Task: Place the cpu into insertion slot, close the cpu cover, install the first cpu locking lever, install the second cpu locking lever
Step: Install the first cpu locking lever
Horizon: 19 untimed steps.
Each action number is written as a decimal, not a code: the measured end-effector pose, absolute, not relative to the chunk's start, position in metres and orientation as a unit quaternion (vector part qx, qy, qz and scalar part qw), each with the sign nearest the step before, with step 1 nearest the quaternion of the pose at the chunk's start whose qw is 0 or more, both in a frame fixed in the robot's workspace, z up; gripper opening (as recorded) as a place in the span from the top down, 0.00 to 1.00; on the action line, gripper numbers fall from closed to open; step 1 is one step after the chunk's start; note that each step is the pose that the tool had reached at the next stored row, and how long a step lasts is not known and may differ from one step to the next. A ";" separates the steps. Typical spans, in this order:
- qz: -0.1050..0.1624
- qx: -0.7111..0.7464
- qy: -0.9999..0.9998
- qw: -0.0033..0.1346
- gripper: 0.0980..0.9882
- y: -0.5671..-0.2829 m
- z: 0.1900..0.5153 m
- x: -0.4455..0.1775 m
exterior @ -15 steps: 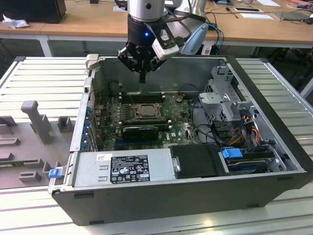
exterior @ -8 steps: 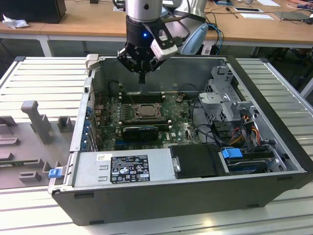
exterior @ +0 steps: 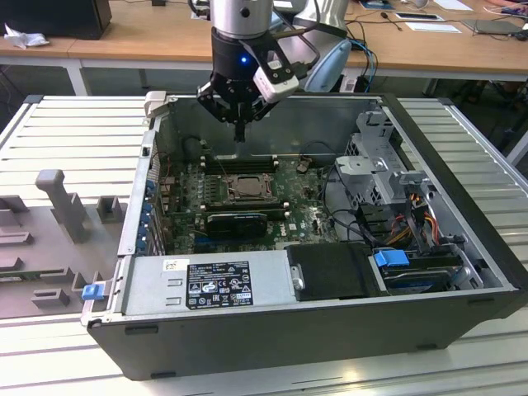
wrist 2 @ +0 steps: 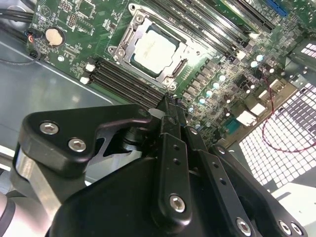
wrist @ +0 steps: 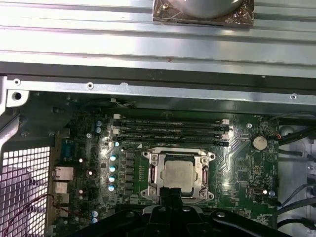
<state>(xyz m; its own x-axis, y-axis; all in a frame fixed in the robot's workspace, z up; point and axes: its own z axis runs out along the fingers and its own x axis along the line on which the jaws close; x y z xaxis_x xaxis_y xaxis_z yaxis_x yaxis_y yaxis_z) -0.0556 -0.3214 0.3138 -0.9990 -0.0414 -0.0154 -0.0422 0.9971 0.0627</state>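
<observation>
From my seat at the controls, the gripper (exterior: pixel 239 130) hangs over the open computer case (exterior: pixel 313 326), above the far edge of the green board (exterior: pixel 301 216). Its fingers are pressed together into one narrow black tip, and they have hold of nothing. In both wrist views the tip (wrist 2: pixel 168 104) (wrist: pixel 170 196) sits clear of the board, just at the edge of the socket.

The cpu (wrist 2: pixel 155 49) lies flat in the insertion slot (wrist 2: pixel 117 53), a pale silvery square with its face up. I see it the same way in the first wrist view (wrist: pixel 178 177) and, smaller, in the exterior view (exterior: pixel 245 188). The cpu cover (wrist: pixel 205 174) lies down around it, so the plate shows through the frame's window. I cannot tell how the locking levers stand.

Four long black memory slots (wrist: pixel 170 131) run beside the socket, and a round coin battery (wrist: pixel 259 142) sits near their end.

As for writing, the grey power supply (exterior: pixel 264 285) at the case's near wall carries a black-and-white label (exterior: pixel 218 285) dense with print, with a small white sticker (exterior: pixel 176 265) next to it. A blue clip (exterior: pixel 92 290) sticks out at the case corner on the exterior view's left.
</observation>
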 end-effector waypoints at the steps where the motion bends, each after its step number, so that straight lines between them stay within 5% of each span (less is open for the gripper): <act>1: 0.031 -0.022 0.999 0.008 0.99 -0.321 0.314 -0.056; 19: 0.031 -0.029 0.999 0.018 0.99 -0.322 0.288 -0.079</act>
<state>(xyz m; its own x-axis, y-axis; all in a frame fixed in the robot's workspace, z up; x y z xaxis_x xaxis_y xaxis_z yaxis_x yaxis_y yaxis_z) -0.0793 -0.3217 0.2881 -0.9976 -0.0578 -0.0372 -0.0600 0.9963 0.0616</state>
